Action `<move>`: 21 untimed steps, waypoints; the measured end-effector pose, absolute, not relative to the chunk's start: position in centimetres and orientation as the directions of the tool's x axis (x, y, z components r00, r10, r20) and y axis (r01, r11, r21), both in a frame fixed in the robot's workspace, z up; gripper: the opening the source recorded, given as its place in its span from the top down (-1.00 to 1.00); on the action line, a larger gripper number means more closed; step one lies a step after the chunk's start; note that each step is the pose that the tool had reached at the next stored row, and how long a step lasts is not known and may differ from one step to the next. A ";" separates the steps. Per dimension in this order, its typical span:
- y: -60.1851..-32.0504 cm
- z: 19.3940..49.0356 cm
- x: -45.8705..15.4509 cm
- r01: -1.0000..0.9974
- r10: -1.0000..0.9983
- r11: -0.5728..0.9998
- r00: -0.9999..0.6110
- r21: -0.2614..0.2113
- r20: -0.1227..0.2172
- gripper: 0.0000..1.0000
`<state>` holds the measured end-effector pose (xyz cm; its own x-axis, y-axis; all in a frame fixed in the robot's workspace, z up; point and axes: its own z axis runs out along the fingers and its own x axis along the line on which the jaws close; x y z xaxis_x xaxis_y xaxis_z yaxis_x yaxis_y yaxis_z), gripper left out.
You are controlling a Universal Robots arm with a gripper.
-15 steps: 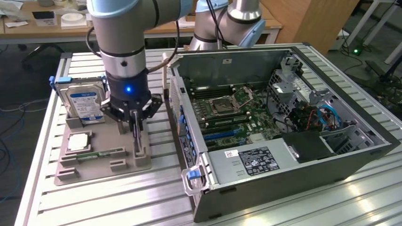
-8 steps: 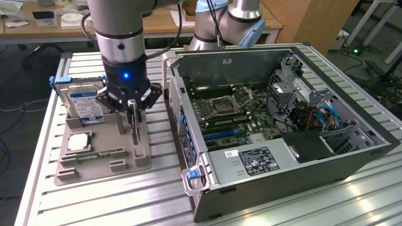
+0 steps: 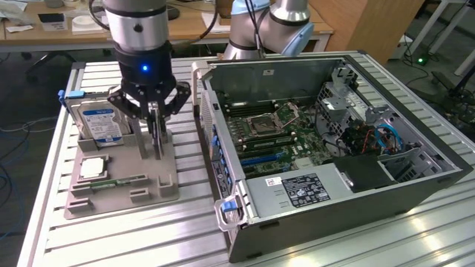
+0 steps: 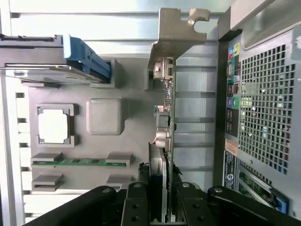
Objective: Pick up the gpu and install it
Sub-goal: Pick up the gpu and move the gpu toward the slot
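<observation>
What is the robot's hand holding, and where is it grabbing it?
The hand pinches the gpu by its edge, at the heatsink end, away from the metal bracket.

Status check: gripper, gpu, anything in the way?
Copy. The gripper shut on the gpu, over the parts tray. Card upright. The hard drive stands beside it in the tray. Open case at the exterior view's right.

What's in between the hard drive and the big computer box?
The gpu, standing on edge with the gripper closed on it, over the grey tray. The exterior view shows it between the hard drive and the case.
</observation>
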<state>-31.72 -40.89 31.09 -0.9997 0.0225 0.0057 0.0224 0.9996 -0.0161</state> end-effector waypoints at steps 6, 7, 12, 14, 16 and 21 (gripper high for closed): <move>-40.9 33.8 -31.7 0.022 0.022 1.000 -1.000 -0.016 0.006 0.45; -40.9 34.3 -31.7 0.022 0.023 1.000 -1.000 -0.016 0.006 0.45; -40.9 36.6 -31.7 0.022 0.023 1.000 -1.000 -0.016 0.006 0.45; -40.9 37.5 -31.7 0.022 0.023 1.000 -1.000 -0.016 0.006 0.45; -40.9 38.4 -31.7 0.022 0.023 1.000 -1.000 -0.016 0.006 0.45; -40.9 40.3 -31.7 0.022 0.023 1.000 -1.000 -0.016 0.006 0.45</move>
<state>-31.72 -40.89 40.32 -0.9997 0.0225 0.0056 0.0224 0.9996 -0.0161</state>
